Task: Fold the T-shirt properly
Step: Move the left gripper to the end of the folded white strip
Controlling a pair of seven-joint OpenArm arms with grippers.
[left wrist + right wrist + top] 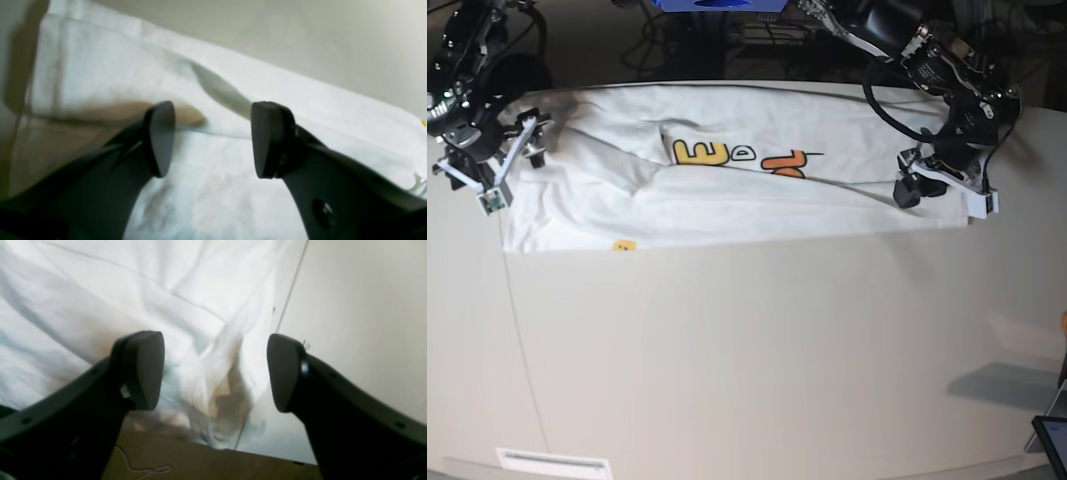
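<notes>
On my base view's left, the right gripper (512,150) hangs over the T-shirt (727,195) edge, jaws spread, nothing held. The shirt lies folded into a long band (print showing) across the table (747,350) — left gripper (937,195) also spread, empty.

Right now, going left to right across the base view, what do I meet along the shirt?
Right claw → yellow-orange print on the T-shirt → left claw.
</notes>
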